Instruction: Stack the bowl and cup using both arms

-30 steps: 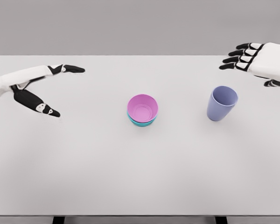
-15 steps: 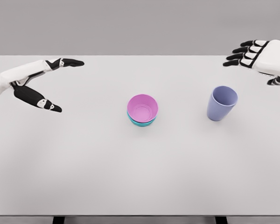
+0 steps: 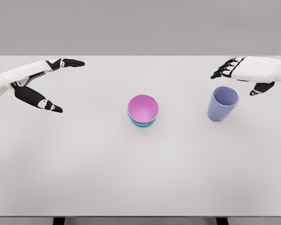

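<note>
We see the right robot hand (image 3: 243,75) released above the cup (image 3: 222,103); left robot hand (image 3: 40,83) released, far left; pink bowl (image 3: 143,108) nested in teal bowl (image 3: 141,123).

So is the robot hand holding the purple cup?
No, the right robot hand hovers open above the tall purple plastic cup, not touching it.
</note>
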Robot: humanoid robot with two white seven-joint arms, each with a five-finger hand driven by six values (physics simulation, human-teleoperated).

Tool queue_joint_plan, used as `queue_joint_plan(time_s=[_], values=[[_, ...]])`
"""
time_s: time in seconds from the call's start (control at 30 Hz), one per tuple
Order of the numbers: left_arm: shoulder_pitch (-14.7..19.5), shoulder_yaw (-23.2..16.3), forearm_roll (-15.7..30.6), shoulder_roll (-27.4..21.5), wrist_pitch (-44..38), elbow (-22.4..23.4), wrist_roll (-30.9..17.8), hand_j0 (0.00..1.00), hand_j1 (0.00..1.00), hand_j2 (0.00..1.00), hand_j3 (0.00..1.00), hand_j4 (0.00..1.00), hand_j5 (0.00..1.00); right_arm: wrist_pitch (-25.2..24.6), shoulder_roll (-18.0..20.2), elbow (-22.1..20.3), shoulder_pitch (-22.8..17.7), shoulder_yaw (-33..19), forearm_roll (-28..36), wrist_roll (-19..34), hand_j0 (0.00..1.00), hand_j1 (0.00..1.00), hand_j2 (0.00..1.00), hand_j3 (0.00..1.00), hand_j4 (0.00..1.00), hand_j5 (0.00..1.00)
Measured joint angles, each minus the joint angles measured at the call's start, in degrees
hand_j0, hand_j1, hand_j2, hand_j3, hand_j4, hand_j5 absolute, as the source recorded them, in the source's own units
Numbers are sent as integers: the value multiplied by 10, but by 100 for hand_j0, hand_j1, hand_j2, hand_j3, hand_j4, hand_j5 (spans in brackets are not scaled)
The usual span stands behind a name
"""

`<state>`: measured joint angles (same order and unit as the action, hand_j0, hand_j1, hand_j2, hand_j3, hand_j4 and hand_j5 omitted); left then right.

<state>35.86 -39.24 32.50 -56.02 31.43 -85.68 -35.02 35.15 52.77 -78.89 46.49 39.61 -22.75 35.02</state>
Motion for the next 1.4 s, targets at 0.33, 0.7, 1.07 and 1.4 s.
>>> queue_joint_plan(time_s=[0.33, 0.7, 1.07, 1.4], values=[[0, 0, 0, 1, 2, -1, 0, 100, 100, 100, 100, 100, 100, 0, -12, 8, 2, 37, -2, 0, 100, 100, 100, 100, 100, 100], [0, 0, 0, 3, 2, -1, 0, 100, 100, 100, 100, 100, 100, 0, -22, 19, 5, 62, -2, 0, 100, 100, 100, 100, 100, 100], [-1, 0, 0, 3, 2, -1, 0, 100, 100, 100, 100, 100, 100, -3, -23, 28, 6, 73, 3, -2, 76, 76, 76, 76, 76, 76], [-2, 0, 0, 4, 2, 0, 0, 100, 100, 100, 100, 100, 100, -1, -26, 33, 17, 73, 2, -1, 68, 68, 68, 68, 68, 68]])
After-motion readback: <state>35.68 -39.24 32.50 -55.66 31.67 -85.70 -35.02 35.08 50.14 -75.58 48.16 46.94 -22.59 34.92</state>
